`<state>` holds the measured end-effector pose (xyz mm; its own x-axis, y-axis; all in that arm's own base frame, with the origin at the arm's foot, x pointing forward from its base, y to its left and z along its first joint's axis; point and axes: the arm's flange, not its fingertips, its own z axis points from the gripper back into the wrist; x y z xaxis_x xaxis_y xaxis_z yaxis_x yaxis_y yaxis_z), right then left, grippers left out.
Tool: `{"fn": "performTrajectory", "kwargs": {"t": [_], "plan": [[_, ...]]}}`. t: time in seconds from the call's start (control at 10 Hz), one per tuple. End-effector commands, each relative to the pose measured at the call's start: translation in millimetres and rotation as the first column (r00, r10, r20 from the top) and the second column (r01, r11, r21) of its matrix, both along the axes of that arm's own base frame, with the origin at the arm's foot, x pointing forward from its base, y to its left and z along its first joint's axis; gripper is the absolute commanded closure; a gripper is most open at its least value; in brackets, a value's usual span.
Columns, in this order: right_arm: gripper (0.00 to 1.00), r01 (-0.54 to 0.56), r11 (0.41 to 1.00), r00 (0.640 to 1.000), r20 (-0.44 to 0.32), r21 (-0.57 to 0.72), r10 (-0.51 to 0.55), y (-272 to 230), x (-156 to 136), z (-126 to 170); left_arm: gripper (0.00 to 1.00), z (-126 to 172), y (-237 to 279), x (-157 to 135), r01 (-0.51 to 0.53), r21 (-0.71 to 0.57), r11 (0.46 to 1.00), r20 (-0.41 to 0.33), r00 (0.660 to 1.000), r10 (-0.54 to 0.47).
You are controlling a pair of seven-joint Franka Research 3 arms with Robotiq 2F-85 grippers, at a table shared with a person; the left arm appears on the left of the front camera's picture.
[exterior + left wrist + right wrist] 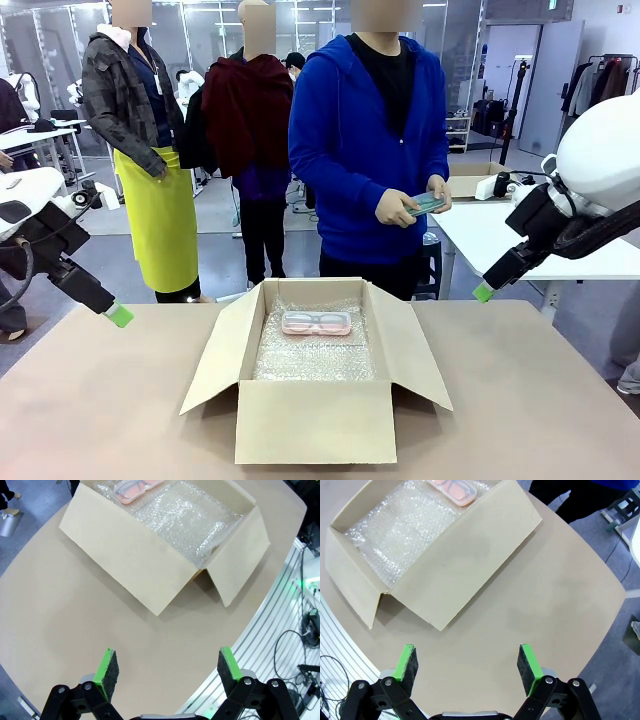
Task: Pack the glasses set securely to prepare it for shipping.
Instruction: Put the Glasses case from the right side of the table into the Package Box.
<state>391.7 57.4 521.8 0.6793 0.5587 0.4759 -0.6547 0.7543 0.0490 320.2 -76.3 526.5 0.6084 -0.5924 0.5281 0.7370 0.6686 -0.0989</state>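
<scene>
Lying on bubble wrap (312,362) in box (315,422), pink case (316,323); left claw (166,656), right claw (467,651) both wide.

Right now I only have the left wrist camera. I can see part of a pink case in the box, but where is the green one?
Observer: The person at the far side of the table holds the green case in both hands. It is not in the box yet.
Operator: How does the whole pink case sit?
Observer: The pink case lies flat on the bubble wrap, close to the far wall of the box.
Operator: And the other pincer?
Observer: The right pincer is open and empty, hovering over bare table beside the box's right flap.
</scene>
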Motion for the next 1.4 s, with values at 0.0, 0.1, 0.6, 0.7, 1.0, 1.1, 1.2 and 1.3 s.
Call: {"fn": "performTrajectory", "kwargs": {"t": [0.0, 0.1, 0.6, 0.7, 1.0, 1.1, 1.2, 1.3], "plan": [[0.0, 0.006, 1.0, 1.0, 0.007, -0.004, -0.006, 0.4, 0.3, 1.0, 0.0, -0.2, 1.4, 0.5, 0.017, -0.02, 1.0, 0.007, 1.0, -0.017], [0.0, 0.006, 1.0, 1.0, 0.007, -0.004, -0.006, 0.4, 0.3, 1.0, 0.0, -0.2, 1.4, 0.5, 0.017, -0.02, 1.0, 0.007, 1.0, -0.017], [0.0, 0.006, 1.0, 1.0, 0.007, -0.004, -0.006, 0.4, 0.3, 1.0, 0.0, -0.2, 1.4, 0.5, 0.017, -0.02, 1.0, 0.007, 1.0, -0.017], [0.0, 0.006, 1.0, 1.0, 0.007, -0.004, -0.006, 0.4, 0.3, 1.0, 0.0, -0.2, 1.4, 0.5, 0.017, -0.02, 1.0, 0.007, 1.0, -0.017], [0.0, 0.006, 1.0, 1.0, 0.007, -0.004, -0.006, 0.4, 0.3, 1.0, 0.0, -0.2, 1.4, 0.5, 0.017, -0.02, 1.0, 0.007, 1.0, -0.017], [0.0, 0.006, 1.0, 1.0, 0.007, -0.004, -0.006, 0.4, 0.3, 1.0, 0.0, -0.2, 1.4, 0.5, 0.017, -0.02, 1.0, 0.007, 1.0, -0.017], [0.0, 0.006, 1.0, 1.0, 0.007, -0.004, -0.006, 0.4, 0.3, 1.0, 0.0, -0.2, 1.4, 0.5, 0.017, -0.02, 1.0, 0.007, 1.0, -0.017], [0.0, 0.006, 1.0, 1.0, 0.007, -0.004, -0.006, 0.4, 0.3, 1.0, 0.0, -0.2, 1.4, 0.5, 0.017, -0.02, 1.0, 0.007, 1.0, -0.017]]}}
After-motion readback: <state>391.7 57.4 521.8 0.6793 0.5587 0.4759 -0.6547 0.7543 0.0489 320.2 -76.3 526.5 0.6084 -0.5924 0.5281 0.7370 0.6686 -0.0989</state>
